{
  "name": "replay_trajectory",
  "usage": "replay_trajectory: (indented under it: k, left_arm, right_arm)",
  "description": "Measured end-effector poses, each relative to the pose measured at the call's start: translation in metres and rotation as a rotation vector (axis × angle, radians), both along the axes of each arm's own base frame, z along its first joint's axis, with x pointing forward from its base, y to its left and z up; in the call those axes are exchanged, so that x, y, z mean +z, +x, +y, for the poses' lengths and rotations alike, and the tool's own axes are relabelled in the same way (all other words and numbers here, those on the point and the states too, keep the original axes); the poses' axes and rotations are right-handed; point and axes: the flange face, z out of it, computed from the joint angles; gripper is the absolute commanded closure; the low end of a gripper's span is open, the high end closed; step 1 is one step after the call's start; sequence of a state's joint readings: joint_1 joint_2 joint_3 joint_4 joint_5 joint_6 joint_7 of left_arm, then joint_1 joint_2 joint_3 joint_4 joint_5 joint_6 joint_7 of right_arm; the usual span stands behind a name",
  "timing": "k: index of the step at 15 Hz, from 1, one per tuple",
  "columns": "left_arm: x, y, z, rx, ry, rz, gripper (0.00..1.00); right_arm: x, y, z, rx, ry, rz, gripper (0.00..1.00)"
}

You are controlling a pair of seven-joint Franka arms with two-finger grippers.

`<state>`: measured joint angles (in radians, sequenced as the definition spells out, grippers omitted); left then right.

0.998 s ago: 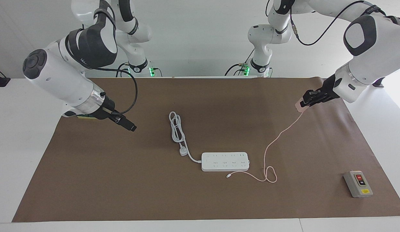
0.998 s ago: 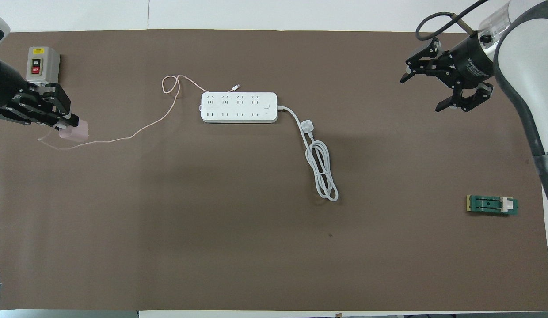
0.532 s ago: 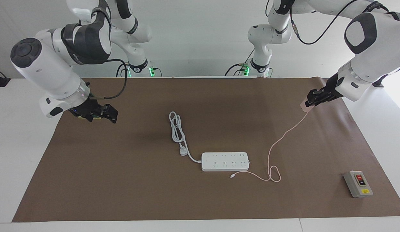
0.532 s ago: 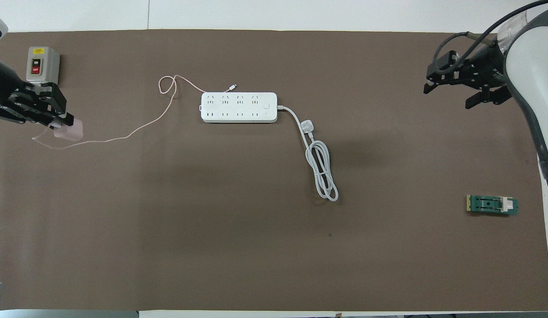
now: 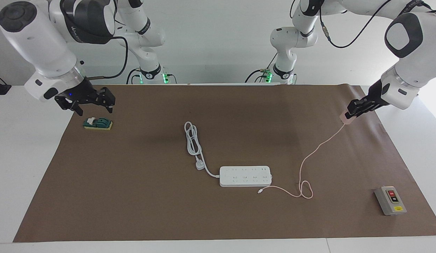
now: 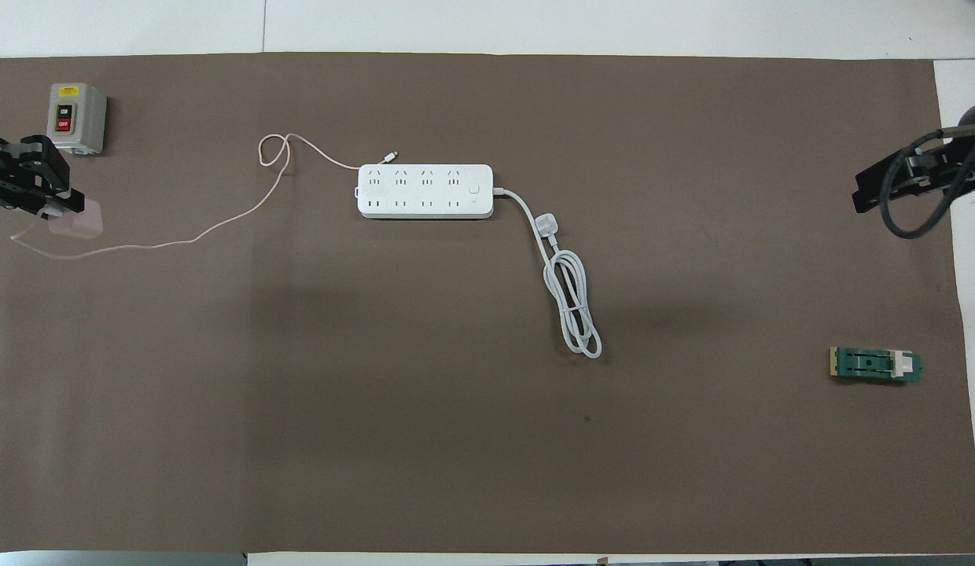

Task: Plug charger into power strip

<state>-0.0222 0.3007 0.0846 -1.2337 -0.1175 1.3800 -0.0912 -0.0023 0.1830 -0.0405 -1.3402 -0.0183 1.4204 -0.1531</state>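
Charger (image 5: 345,118) carried further toward the left arm's end of the mat than a second ago, clamped in the left gripper (image 5: 352,111) and raised over the brown mat (image 5: 133,196) — pink cable (image 5: 302,165) dragged along, its loop now farther from the power strip's end. Right gripper (image 5: 92,105) swung back, fingers apart, now well clear of the green block (image 5: 97,123). Power strip (image 5: 245,176) at roughly seven o'clock from the held charger in the facing view, well apart — grey switch box (image 5: 390,200) at five o'clock
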Motion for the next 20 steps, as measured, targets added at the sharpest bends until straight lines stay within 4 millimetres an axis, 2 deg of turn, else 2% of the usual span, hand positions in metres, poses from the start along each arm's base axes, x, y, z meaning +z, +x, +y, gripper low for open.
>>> replay_trajectory:
  k: [4,6,8,11,15,17,20]
  left_arm:
    - [0.0,0.003,0.007,0.007,0.036,-0.019,1.0]
    - [-0.003,0.005,0.008,0.008,0.04,-0.023,1.0]
    - [-0.01,0.01,0.01,0.034,0.048,-0.019,1.0]
    - [-0.016,0.014,0.016,0.254,0.087,-0.005,1.0]
    - [-0.016,0.014,0.018,0.444,0.114,0.009,1.0]
    - [-0.019,0.015,0.008,0.571,0.132,0.023,1.0]
    - [-0.034,0.024,-0.028,0.702,0.159,0.038,1.0]
  right_arm:
    - [0.006,-0.05,-0.005,0.007,0.01,0.031,0.0]
    - [-0.001,-0.062,-0.004,0.009,0.012,0.051,0.0]
    - [-0.007,-0.064,-0.005,0.008,0.013,0.056,0.0]
    - [-0.007,-0.058,-0.011,-0.001,0.009,0.007,0.0]
    - [-0.006,-0.057,-0.015,-0.007,0.002,-0.004,0.0]
    - [-0.006,-0.057,-0.016,-0.008,0.002,-0.004,0.0]
    - [-0.006,-0.057,-0.015,-0.008,0.002,-0.004,0.0]
